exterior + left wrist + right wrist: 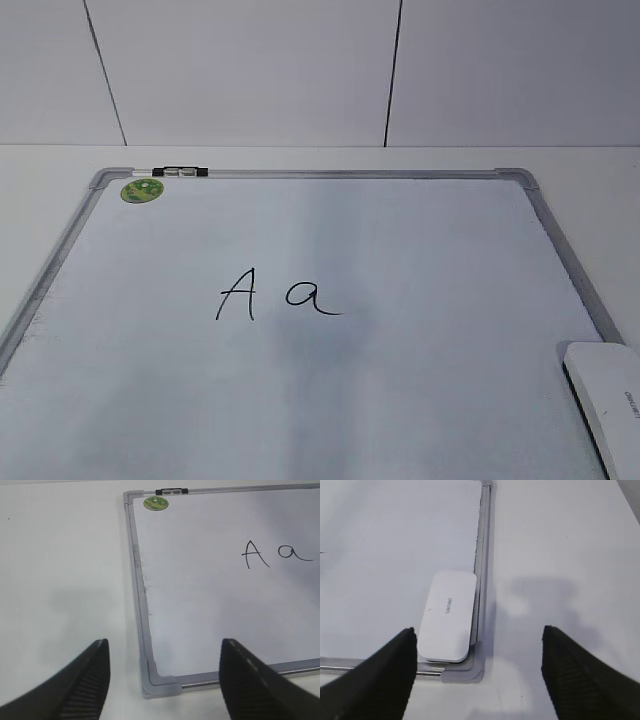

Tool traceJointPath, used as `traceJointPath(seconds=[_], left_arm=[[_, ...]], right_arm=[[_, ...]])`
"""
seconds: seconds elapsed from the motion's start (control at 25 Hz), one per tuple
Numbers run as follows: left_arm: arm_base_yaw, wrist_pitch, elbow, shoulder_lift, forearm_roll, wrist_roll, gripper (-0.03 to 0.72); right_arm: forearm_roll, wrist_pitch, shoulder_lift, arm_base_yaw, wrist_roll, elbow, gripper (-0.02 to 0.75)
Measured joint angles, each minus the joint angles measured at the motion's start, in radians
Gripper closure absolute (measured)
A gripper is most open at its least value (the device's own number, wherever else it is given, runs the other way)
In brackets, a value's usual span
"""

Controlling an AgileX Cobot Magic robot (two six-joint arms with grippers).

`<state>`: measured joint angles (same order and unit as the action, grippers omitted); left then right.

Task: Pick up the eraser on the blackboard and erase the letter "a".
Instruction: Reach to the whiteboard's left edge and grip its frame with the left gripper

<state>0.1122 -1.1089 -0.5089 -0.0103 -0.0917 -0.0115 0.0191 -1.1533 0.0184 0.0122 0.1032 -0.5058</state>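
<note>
ur eraser point(447, 616) sits in blackboard point(330, 173) corner, letter "a" point(311, 297) untouched; left gripper point(164, 680) & right gripper point(479, 672) both spread wide, holding nothing.

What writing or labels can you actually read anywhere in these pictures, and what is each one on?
"A": a capital letter handwritten in black marker on the blackboard.
"a": the letter "a", just right of the capital, same marker.
Small grey print on the eraser: a brand-like word, too blurred to read with certainty.
Green round sticker at the board's top left corner: a pattern shows, but any text is too small to read.
</note>
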Motion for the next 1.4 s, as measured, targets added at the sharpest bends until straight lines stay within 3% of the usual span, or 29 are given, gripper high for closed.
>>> traceJointPath(seconds=[1.4], left_arm=[[0.0,0.002,0.0,0.0,0.0,0.0,0.137]], right_arm=[[0.002,0.0,0.0,0.0,0.0,0.0,0.146]])
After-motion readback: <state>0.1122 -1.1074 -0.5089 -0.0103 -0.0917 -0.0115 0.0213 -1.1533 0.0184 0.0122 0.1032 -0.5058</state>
